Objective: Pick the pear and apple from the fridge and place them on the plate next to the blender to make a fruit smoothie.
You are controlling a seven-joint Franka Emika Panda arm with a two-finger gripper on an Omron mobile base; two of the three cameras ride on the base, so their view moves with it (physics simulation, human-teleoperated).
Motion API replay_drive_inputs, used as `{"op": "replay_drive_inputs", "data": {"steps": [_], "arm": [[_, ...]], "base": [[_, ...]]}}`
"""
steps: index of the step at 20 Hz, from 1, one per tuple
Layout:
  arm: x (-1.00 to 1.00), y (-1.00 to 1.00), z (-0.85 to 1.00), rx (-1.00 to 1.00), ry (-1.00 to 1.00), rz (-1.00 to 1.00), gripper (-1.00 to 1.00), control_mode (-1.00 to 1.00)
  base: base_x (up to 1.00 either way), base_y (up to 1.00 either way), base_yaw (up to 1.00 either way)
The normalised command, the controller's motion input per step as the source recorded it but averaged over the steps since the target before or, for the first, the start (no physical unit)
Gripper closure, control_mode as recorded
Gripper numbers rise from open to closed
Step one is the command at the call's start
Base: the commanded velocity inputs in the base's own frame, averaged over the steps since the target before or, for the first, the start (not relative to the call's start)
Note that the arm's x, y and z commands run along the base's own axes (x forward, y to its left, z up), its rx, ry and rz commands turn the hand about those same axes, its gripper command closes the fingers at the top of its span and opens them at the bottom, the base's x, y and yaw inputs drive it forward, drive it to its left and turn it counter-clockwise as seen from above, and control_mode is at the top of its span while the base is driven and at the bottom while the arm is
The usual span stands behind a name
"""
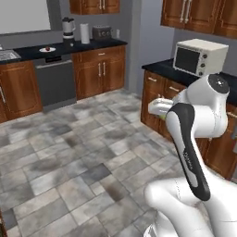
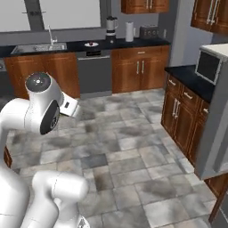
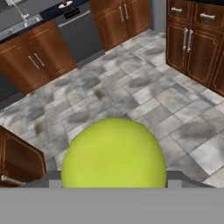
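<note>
The pear (image 3: 113,153) is clasped in the gripper (image 3: 113,177), held above the tiled floor (image 3: 144,96). The apple (image 1: 46,48) is seen on the plate (image 1: 47,50), near the blender (image 1: 68,28), on the far counter (image 1: 92,45).

A black worktop (image 1: 92,45) runs along the far wall over brown cabinets. On it stands the blender (image 1: 68,27), dark base under a pale jar, with a white paper-towel roll (image 1: 84,33) just beside it and a silver toaster (image 1: 102,32) farther along. Near the blender lies the plate (image 1: 47,49), small and white, with a dark reddish thing on it, probably the apple (image 1: 47,48), though it is too small to tell. A sink (image 2: 39,47) is set into the same worktop. A second black worktop (image 1: 162,68) carries a cream microwave (image 1: 199,56). The floor (image 1: 69,152) is grey stone tile.
</note>
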Motion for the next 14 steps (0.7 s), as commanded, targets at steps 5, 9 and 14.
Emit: {"op": "replay_drive_inputs", "data": {"steps": [5, 9, 14], "arm": [[0.0, 0.0, 0.0, 0.0, 0.0, 0.0, 1.0, 1.0], [0.0, 0.0, 0.0, 0.0, 0.0, 0.0, 1.0, 1.0], [0.0, 0.0, 0.0, 0.0, 0.0, 0.0, 1.0, 1.0]], "base": [[1.0, 0.14, 0.35], [1.0, 0.54, 0.28], [1.0, 0.89, 0.12]]}}
